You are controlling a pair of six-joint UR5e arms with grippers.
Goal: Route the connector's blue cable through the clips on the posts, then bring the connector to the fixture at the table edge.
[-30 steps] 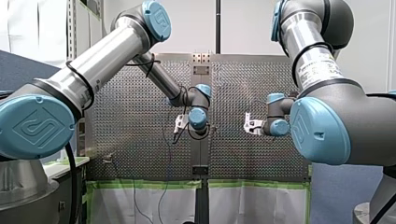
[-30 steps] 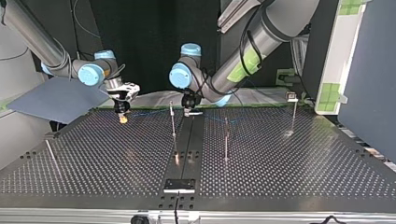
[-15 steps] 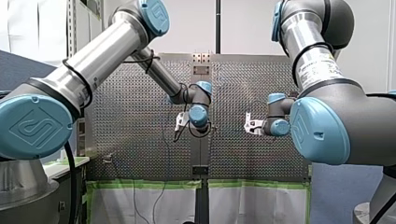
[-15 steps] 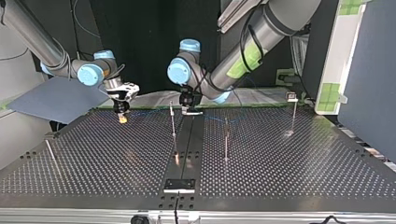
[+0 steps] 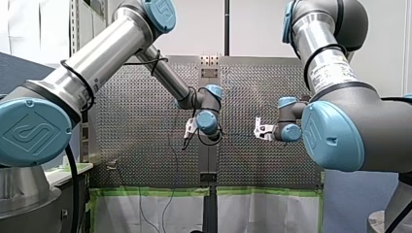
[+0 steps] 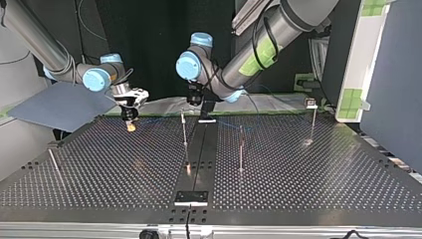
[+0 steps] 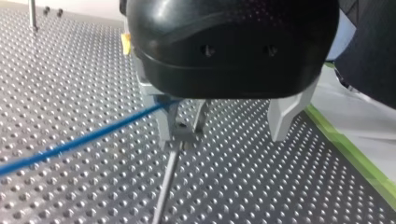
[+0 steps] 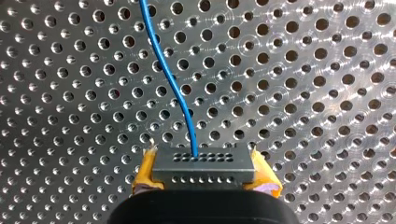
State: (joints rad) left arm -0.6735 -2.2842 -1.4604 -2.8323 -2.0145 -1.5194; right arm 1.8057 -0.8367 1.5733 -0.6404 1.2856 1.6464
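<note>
Grey and drilled with rows of tiny holes, the connector [image 8: 203,165] sits clamped between my right gripper's [image 8: 204,176] yellow pads [image 8: 144,173] over the perforated table [image 8: 303,93] — its thin blue cable [image 8: 173,84] leaves its middle and curves away. Farther on, my left gripper [image 7: 224,126] stands wide astride a post's clip [image 7: 187,133], cable beside one metal finger [image 7: 166,123].

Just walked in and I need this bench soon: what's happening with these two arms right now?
My right gripper is shut on the connector, low over the table at the top view's left. Its blue cable runs across to my left gripper near the middle; that one is open and does not grip it. The connector is far from the fixture at the near edge.
</note>
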